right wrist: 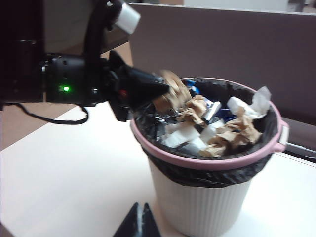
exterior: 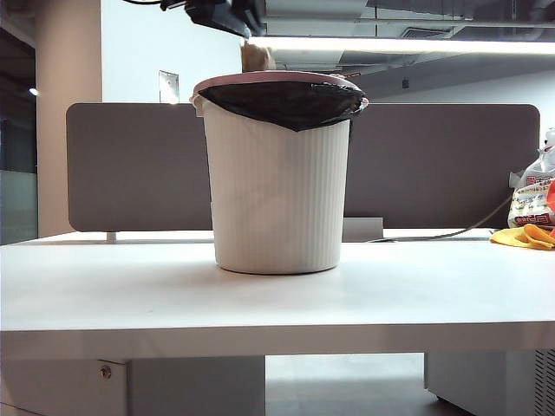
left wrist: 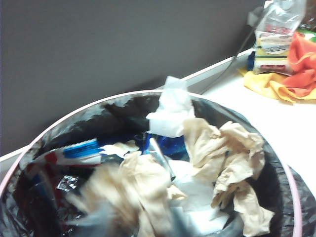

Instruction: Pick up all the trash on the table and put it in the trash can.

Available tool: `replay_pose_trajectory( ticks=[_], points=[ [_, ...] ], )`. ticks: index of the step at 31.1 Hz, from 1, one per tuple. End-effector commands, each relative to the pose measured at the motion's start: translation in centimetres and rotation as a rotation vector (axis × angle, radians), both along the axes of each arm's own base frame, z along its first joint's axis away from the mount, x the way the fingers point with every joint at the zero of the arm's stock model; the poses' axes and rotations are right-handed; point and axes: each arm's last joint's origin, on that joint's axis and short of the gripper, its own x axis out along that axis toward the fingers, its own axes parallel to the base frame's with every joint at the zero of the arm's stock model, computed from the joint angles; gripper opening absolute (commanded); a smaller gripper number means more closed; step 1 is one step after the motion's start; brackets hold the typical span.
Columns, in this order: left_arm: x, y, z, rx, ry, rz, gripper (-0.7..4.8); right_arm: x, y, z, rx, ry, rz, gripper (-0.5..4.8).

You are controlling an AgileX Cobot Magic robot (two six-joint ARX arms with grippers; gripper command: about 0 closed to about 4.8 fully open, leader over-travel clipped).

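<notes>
Above the trash can (right wrist: 207, 163), left gripper (right wrist: 165, 89) spread around paper wad (right wrist: 173, 91); right gripper (right wrist: 139, 222) pressed together, high beside it.

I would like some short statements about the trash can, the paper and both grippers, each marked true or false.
1. The trash can lies on its side. False: it stands upright on the table.
2. A black liner is folded over its rim. True.
3. The left gripper is over the can, with a brown paper wad at its tip. True.
4. The can is empty. False: crumpled paper and wrappers fill it.
5. The right gripper is wide open. False: its fingers are together, and it is high beside the can.
</notes>
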Motion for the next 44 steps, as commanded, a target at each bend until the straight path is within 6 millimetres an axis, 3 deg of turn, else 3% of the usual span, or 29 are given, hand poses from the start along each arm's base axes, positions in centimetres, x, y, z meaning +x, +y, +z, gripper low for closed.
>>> replay_pose_trajectory(
  ticks=[1, 7, 10, 14, 15, 16, 17, 18, 19, 26, 31, 37, 44],
  points=[
    [0.0, 0.2, 0.2, 0.004, -0.019, 0.037, 4.79, -0.2, -0.1, 0.4, 0.01, -0.019, 0.012, -0.07],
    [-0.3, 0.4, 0.7, 0.004, -0.025, 0.05, 4.79, -0.2, -0.1, 0.4, 0.011, -0.019, 0.012, -0.07],
    [-1.4, 1.0, 2.2, -0.015, -0.059, 0.05, 4.79, -0.3, -0.1, 0.5, 0.011, -0.021, 0.012, -0.07],
    [-4.4, 2.5, 5.2, -0.045, -0.101, 0.051, 4.79, -1.0, -0.5, 0.6, 0.005, -0.013, 0.011, -0.07],
    [-5.3, 3.0, 5.8, -0.046, -0.099, 0.051, 3.15, -1.2, -0.7, 0.6, 0.002, -0.009, 0.011, -0.07],
    [-6.2, 3.5, 6.4, -0.045, -0.097, 0.051, 1.11, -1.4, -0.8, 0.6, -0.002, -0.002, 0.011, -0.07],
    [-7.1, 4.0, 6.9, -0.044, -0.095, 0.051, -0.33, -1.7, -0.9, 0.6, -0.009, 0.005, 0.012, -0.07],
    [-8.3, 4.6, 7.6, -0.041, -0.092, 0.052, 0.21, -2.1, -1.2, 0.5, -0.021, 0.013, 0.012, -0.07],
    [-9.2, 5.1, 8.0, -0.037, -0.083, 0.052, -0.08, -2.5, -1.4, 0.5, -0.037, 0.014, 0.015, -0.07],
    [-16.3, 8.6, 9.5, 0.012, 0.032, 0.017, -0.06, -5.8, -3.3, 0.8, -0.07, -0.068, 0.023, -0.07],
    [-21.2, 11.1, 9.2, -0.118, 0.023, 0.016, -0.06, -7.7, -4.4, -2.2, -0.067, -0.023, 0.024, -0.07],
    [-26.9, 14.2, 5.7, -0.197, -0.035, 0.033, -0.06, -9.3, -5.3, -7.0, -0.043, 0.032, 0.017, -0.07],
    [-30.3, 15.8, -0.7, -0.193, -0.017, 0.008, -0.06, -9.8, -5.5, -12.3, -0.032, 0.026, 0.039, -0.07]
  ],
)
